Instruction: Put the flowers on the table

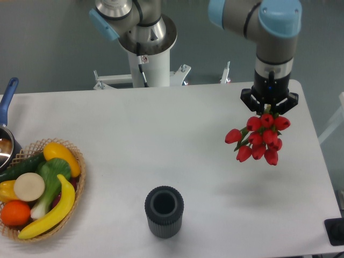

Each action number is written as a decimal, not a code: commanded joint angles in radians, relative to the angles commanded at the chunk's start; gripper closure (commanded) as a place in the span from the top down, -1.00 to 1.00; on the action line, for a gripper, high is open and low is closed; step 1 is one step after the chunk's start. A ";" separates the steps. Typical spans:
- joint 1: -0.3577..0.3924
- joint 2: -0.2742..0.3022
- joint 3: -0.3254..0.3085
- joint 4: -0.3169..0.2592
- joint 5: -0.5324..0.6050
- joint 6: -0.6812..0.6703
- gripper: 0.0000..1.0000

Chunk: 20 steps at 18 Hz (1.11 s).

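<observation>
One dark ribbed vase [164, 211] stands upright near the front edge of the white desk [161, 134], mouth open upward. Toward the front-left corner, a wicker basket [75, 207] holds a banana [51, 212], an orange [15, 213] and other produce. Farther back, toward the right edge, the claw [269, 109] grips a bunch of red flowers [260, 141] by the stems, blooms hanging downward above the desk, casting a faint shadow.

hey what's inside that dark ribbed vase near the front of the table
The dark vase looks empty: only its dark inner wall shows through the open top. The red flowers hang from the end effector, off to the right. The vase's very bottom is in shadow.
</observation>
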 joint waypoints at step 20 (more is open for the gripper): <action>-0.048 -0.083 -0.049 0.078 -0.101 -0.009 1.00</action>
